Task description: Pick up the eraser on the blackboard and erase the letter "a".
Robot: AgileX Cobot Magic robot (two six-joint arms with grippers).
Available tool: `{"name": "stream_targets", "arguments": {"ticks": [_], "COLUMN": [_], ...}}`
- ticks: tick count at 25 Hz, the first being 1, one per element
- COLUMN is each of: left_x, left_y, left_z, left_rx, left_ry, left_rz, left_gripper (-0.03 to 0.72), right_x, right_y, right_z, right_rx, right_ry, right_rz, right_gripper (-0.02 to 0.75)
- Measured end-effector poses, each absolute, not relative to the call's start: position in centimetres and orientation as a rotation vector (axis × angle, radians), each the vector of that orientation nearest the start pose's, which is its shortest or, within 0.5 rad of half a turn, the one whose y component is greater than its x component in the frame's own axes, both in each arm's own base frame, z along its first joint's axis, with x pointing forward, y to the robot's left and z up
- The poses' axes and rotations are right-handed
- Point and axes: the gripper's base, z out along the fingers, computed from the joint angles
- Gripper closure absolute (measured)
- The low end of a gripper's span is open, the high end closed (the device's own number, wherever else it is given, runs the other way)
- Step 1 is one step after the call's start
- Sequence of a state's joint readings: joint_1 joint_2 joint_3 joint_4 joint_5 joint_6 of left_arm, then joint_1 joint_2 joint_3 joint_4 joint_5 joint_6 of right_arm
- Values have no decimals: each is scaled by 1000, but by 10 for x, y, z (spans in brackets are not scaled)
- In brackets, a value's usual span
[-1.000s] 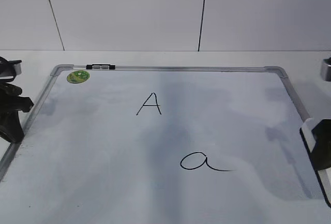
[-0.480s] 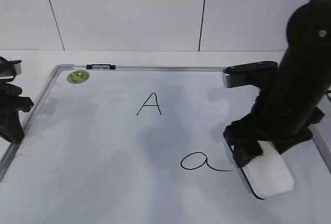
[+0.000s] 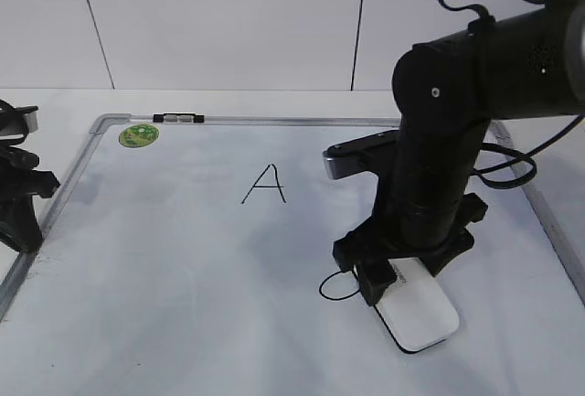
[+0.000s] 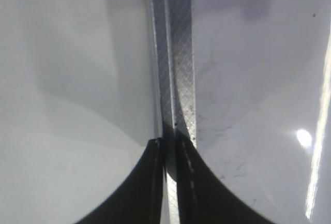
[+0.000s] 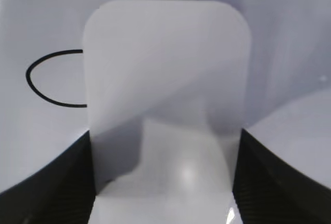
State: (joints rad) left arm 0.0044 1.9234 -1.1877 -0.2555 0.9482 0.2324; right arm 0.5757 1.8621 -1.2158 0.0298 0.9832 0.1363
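Note:
My right gripper (image 3: 402, 277) is shut on the white eraser (image 3: 418, 312) and holds it flat on the blackboard (image 3: 164, 259). The eraser covers the right part of the letter "a" (image 3: 335, 288); only the left curve of its loop shows. In the right wrist view the eraser (image 5: 165, 79) fills the space between the jaws (image 5: 163, 182), and the loop's left arc (image 5: 51, 79) shows beside it. My left gripper (image 3: 18, 204) rests at the board's left frame; in the left wrist view its fingers (image 4: 169, 149) are shut over the frame (image 4: 176, 79).
A capital "A" (image 3: 264, 184) is written higher on the board. A green sticker (image 3: 138, 135) sits at the top left corner, with a small black-and-clear marker (image 3: 178, 119) on the top frame. White panelled wall behind.
My right arm has swept leftward across the board with the eraser. The tail and right side of the letter "a" no longer show. The left arm has not moved.

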Motion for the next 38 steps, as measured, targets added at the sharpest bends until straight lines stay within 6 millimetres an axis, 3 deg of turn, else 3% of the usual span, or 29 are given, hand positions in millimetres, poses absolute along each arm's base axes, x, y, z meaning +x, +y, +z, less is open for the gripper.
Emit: {"name": "stream_targets", "arguments": {"ticks": [12, 17, 23, 33, 38], "left_x": [346, 346, 346, 346, 346], "left_y": [-17, -17, -17, -17, -17], "left_z": [152, 152, 152, 152, 152], "left_rx": [117, 117, 115, 113, 113], "left_ry": [3124, 3124, 3123, 3123, 3123], "left_rz": [-326, -326, -328, -331, -331], "left_gripper": [664, 664, 664, 662, 662], "right_x": [262, 259, 265, 306, 308], "right_y": [237, 241, 234, 173, 170], "right_z": [172, 172, 171, 173, 173], "right_rx": [-950, -988, -864, -630, -616], "right_ry": [2959, 2944, 2967, 3010, 3018], "right_rz": [9, 25, -55, -211, -201], "right_gripper": [167, 167, 167, 168, 168]}}
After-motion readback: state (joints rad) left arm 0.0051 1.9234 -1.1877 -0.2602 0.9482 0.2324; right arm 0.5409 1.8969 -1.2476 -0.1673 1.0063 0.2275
